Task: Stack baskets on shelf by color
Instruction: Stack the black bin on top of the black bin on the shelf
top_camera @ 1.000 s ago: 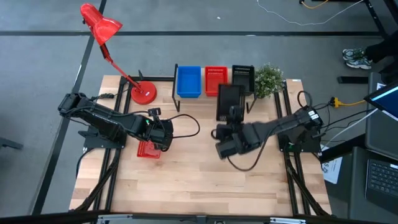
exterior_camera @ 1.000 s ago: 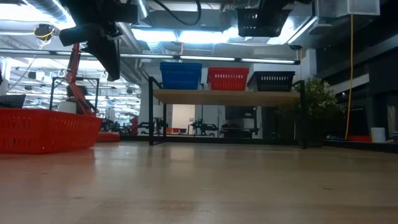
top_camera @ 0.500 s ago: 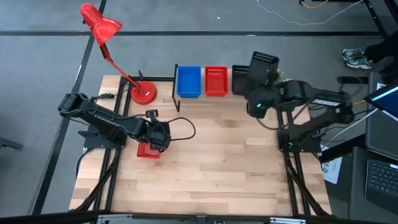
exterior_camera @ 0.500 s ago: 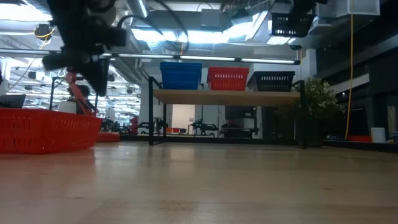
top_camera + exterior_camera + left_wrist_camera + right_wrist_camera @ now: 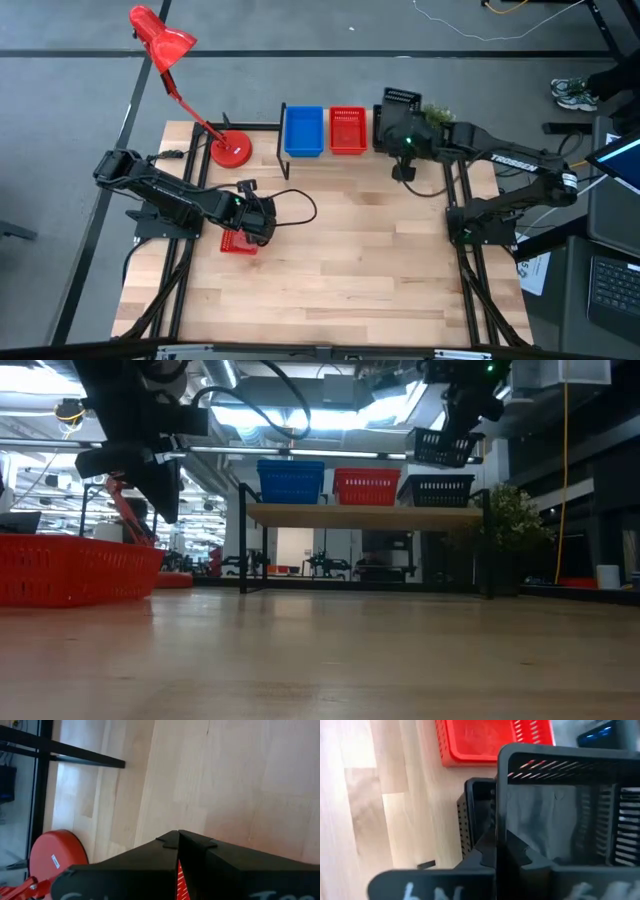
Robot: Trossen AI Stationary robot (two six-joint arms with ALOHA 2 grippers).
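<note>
Two red baskets (image 5: pixel 347 131), two black (image 5: pixel 441 488), perhaps one blue (image 5: pixel 303 131).

Left arm (image 5: pixel 165 195): dark, near-black jointed links with boxy housings; a black cable loops loose from its wrist end over the wood. Left gripper (image 5: pixel 178 851): two matte black angular fingers (image 5: pixel 150 860) with stepped, notched inner edges.

Right arm (image 5: pixel 510 165): same dark finish, with white lettering along one link and a small green light near the wrist; a black cable hangs under it. Right gripper (image 5: pixel 496 847): black fingers (image 5: pixel 475 862) with the same stepped profile, pale markings on the body behind them.
</note>
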